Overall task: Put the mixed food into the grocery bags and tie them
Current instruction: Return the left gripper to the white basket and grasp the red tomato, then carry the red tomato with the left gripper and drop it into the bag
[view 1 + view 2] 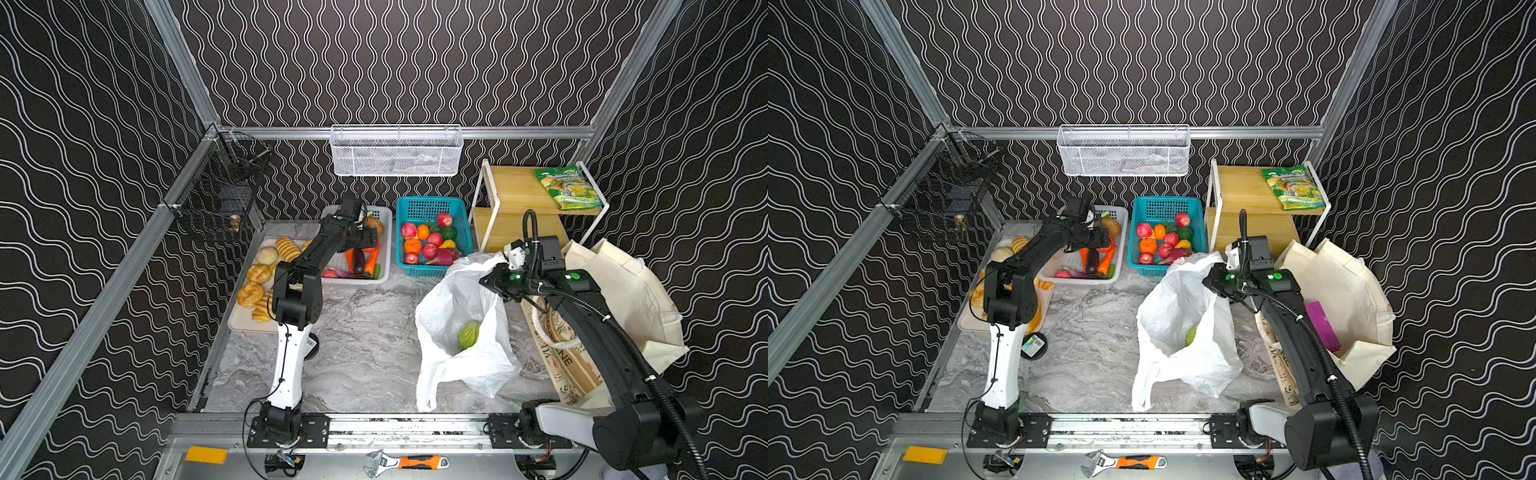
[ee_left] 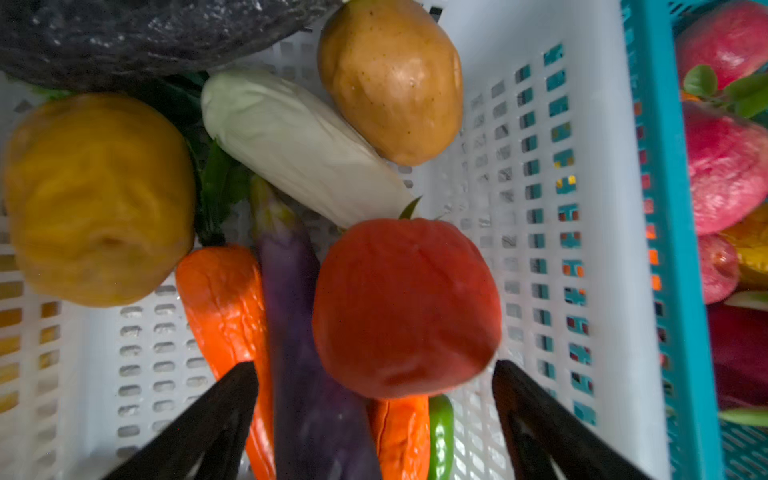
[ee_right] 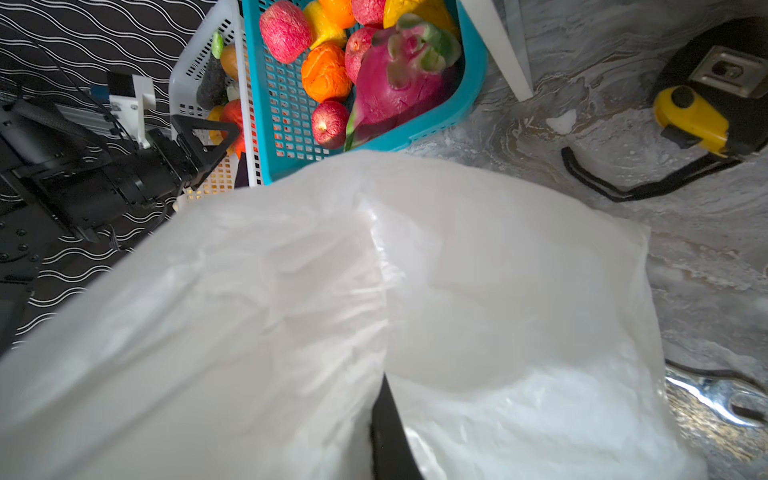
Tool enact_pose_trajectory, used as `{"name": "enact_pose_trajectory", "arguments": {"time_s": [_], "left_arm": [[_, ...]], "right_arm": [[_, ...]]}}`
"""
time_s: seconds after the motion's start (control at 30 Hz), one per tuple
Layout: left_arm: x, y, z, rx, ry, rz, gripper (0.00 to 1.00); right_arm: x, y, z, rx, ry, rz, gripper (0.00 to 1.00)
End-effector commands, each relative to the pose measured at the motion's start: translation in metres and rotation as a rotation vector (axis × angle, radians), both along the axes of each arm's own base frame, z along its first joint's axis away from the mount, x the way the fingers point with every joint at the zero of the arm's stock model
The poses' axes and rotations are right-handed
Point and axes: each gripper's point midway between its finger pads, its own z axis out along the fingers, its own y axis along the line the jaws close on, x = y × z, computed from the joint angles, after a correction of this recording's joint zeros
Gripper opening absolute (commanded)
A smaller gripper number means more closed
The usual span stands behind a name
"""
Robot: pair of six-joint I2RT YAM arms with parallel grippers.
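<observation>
My left gripper (image 2: 374, 365) hangs open inside the white basket (image 2: 582, 124), its fingers either side of a red tomato (image 2: 405, 307) and a long purple aubergine (image 2: 291, 291), touching neither. In both top views it sits over the basket (image 1: 384, 249). My right gripper (image 3: 384, 382) is shut on the rim of the white plastic bag (image 3: 457, 291) and holds its mouth up (image 1: 488, 282). A green cabbage (image 1: 469, 334) lies inside the bag (image 1: 457, 357). The cream canvas tote (image 1: 623, 282) slumps at the right; a purple packet (image 1: 1323, 326) shows inside it.
A teal basket (image 1: 432, 208) of fruit stands beside the white one. A tray of bread (image 1: 257, 282) lies at the left. A wooden shelf (image 1: 511, 187) at the back right carries a green snack packet (image 1: 567, 187). A tape measure (image 3: 706, 104) lies behind the bag.
</observation>
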Motion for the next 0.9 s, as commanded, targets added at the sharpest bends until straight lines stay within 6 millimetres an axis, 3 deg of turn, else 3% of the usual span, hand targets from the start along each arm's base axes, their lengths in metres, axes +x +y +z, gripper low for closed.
{"name": "enact_pose_trajectory", "arguments": {"time_s": [0.0, 0.23, 0.4, 0.5, 0.67, 0.87], "left_arm": [[0.009, -0.007, -0.004, -0.025, -0.018, -0.017, 0.92], [0.018, -0.013, -0.015, -0.063, -0.029, -0.006, 0.85], [0.016, -0.013, 0.018, -0.092, -0.130, -0.014, 0.71], [0.005, -0.017, 0.046, -0.130, -0.171, -0.046, 0.63], [-0.035, -0.018, 0.099, -0.211, -0.227, -0.079, 0.64], [-0.117, -0.017, 0.157, -0.344, -0.343, -0.163, 0.62]], "right_arm": [[0.004, 0.000, 0.000, -0.015, -0.021, 0.011, 0.00], [0.002, 0.000, 0.000, -0.013, -0.025, 0.012, 0.00], [0.001, -0.001, -0.006, -0.031, 0.001, 0.018, 0.00], [0.000, -0.001, -0.011, -0.021, 0.005, 0.016, 0.00], [-0.001, -0.001, -0.004, -0.012, -0.020, 0.003, 0.00], [0.003, -0.003, -0.001, -0.008, -0.047, -0.017, 0.00]]}}
